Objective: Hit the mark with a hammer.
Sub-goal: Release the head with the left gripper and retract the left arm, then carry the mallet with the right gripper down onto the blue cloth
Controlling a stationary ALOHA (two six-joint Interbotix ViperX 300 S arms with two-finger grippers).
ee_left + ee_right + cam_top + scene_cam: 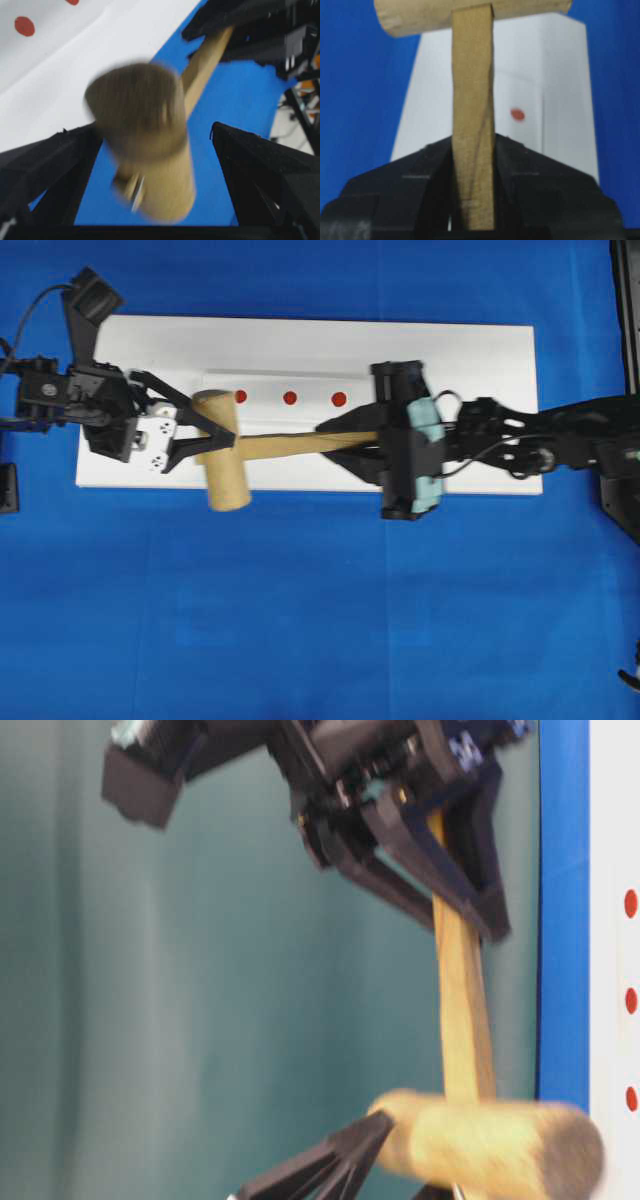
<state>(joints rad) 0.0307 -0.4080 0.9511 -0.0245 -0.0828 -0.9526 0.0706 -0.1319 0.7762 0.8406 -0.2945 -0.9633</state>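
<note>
surface: blue table [300, 620] | on it: white board [480, 360]

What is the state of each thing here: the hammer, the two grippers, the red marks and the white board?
hammer: held by its handle, head blurred in two views, over the board's near edge.
right gripper: shut on the hammer's handle.
left gripper: open, fingers either side of the hammer's head.
red marks: three in a row, uncovered.
white board: flat on the blue table.
</note>
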